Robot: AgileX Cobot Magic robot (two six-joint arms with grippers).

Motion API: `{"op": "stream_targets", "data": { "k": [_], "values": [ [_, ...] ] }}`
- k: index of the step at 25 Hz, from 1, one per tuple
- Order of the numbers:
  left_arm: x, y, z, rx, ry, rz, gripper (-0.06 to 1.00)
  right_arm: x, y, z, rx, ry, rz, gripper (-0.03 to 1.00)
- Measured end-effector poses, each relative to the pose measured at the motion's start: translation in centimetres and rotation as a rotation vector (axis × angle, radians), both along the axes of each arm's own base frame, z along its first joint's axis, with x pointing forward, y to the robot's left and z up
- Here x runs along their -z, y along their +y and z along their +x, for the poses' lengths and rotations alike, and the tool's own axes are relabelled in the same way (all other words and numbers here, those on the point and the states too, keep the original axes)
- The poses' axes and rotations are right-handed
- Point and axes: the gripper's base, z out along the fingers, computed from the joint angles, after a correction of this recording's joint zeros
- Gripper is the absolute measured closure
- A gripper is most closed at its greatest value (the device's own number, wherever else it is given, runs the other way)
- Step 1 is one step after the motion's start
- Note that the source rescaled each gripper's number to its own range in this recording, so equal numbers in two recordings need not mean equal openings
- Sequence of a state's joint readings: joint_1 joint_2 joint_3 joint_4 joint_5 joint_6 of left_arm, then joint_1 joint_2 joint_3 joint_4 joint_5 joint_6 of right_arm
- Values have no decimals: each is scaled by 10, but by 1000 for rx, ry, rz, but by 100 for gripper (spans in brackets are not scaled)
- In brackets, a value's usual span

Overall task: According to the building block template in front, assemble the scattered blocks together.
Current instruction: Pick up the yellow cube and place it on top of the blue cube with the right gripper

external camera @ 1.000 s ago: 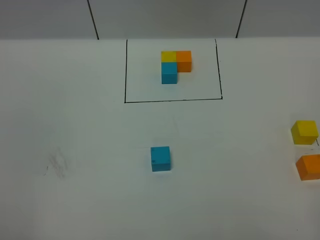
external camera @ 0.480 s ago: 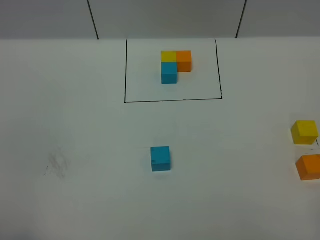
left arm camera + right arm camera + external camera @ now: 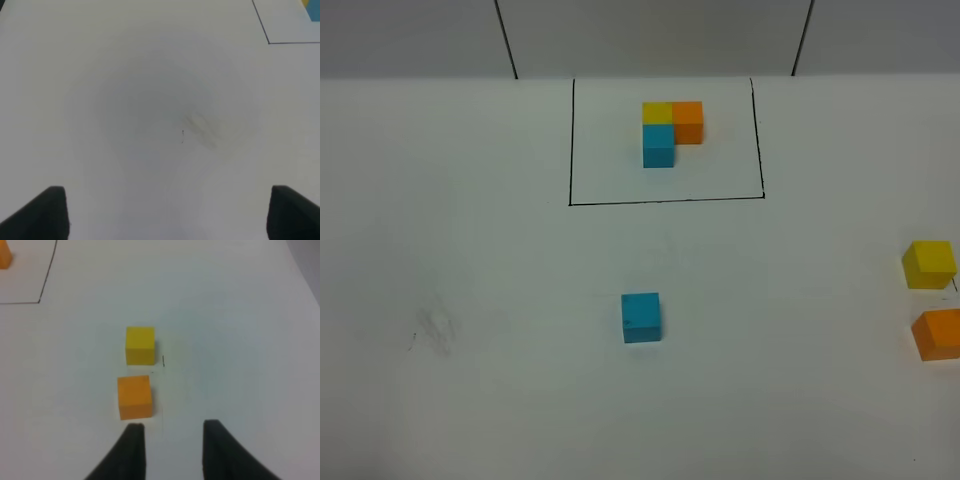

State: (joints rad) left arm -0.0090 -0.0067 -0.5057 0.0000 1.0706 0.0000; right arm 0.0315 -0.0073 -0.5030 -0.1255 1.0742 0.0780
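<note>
Blocks lie scattered on the white counter (image 3: 470, 250). The right tool (image 3: 172, 440) has its jaws parted by a modest gap with nothing between them. The orange block (image 3: 134, 396) sits just ahead of one fingertip, and the yellow block (image 3: 140, 345) is just beyond it, near but not touching. The left tool (image 3: 167, 205) is spread wide and empty, with a faint smudge (image 3: 202, 127) ahead. The cyan block (image 3: 641, 317) lies alone, well apart from the other two. The template (image 3: 670, 130) stands inside its black frame (image 3: 665, 201), well ahead of both tools.
</note>
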Motion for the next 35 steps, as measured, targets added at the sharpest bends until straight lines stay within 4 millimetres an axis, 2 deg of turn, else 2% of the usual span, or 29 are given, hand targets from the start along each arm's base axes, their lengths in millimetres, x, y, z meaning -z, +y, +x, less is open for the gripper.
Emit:
{"op": "stream_targets", "data": {
  "k": [35],
  "values": [
    [0,0,0,0,0,0,26,0,0,0,0,0,0,95]
  ]
}}
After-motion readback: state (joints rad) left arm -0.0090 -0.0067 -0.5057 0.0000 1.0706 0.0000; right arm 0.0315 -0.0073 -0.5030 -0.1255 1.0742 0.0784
